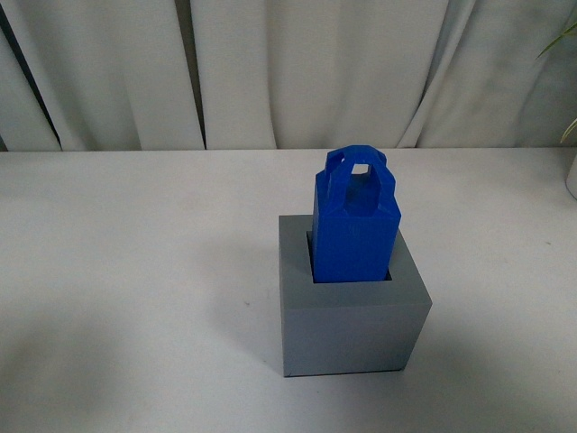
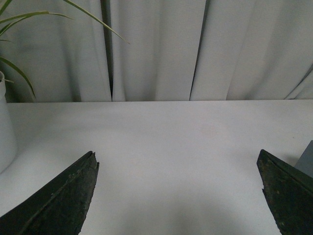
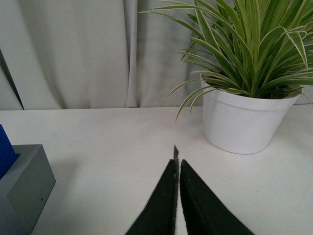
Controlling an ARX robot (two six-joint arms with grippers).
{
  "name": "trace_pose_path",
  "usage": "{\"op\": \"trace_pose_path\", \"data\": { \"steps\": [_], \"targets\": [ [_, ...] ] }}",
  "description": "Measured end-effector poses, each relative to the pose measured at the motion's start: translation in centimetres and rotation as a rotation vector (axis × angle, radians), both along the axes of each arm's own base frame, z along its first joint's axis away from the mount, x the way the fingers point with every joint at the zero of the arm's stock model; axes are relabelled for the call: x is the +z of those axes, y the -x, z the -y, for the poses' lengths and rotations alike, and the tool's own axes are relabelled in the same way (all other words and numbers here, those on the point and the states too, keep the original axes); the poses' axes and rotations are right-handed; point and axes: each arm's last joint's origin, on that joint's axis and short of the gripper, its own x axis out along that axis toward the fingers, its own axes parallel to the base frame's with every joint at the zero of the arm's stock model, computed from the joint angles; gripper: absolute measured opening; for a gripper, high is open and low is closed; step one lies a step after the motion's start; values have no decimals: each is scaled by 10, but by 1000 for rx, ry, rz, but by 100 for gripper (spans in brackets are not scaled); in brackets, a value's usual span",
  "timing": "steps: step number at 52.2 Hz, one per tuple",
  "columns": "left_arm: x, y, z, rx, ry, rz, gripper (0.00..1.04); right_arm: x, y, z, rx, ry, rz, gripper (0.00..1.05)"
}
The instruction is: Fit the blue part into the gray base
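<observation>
The blue part (image 1: 355, 225) stands in the square recess of the gray base (image 1: 352, 325) on the white table, tilted slightly, its looped handle on top. Neither arm shows in the front view. In the right wrist view the gray base (image 3: 22, 188) sits at the frame's edge with a sliver of the blue part (image 3: 5, 149) in it; my right gripper (image 3: 177, 155) is shut on nothing, well apart from the base. My left gripper (image 2: 177, 161) is open over bare table, and a corner of the gray base (image 2: 306, 159) shows beside one finger.
A white pot with a striped green plant (image 3: 244, 117) stands on the table beyond my right gripper. Another white pot (image 2: 6, 132) with leaves is at the edge of the left wrist view. White curtains (image 1: 288, 72) hang behind the table.
</observation>
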Motion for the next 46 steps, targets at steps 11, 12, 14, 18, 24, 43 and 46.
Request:
{"op": "trace_pose_path", "data": {
  "steps": [11, 12, 14, 18, 24, 43, 46],
  "targets": [
    [0, 0, 0, 0, 0, 0, 99, 0, 0, 0, 0, 0, 0, 51],
    [0, 0, 0, 0, 0, 0, 99, 0, 0, 0, 0, 0, 0, 54],
    [0, 0, 0, 0, 0, 0, 99, 0, 0, 0, 0, 0, 0, 65],
    [0, 0, 0, 0, 0, 0, 99, 0, 0, 0, 0, 0, 0, 76],
    [0, 0, 0, 0, 0, 0, 99, 0, 0, 0, 0, 0, 0, 97],
    [0, 0, 0, 0, 0, 0, 99, 0, 0, 0, 0, -2, 0, 97],
    [0, 0, 0, 0, 0, 0, 99, 0, 0, 0, 0, -2, 0, 97]
  ]
}}
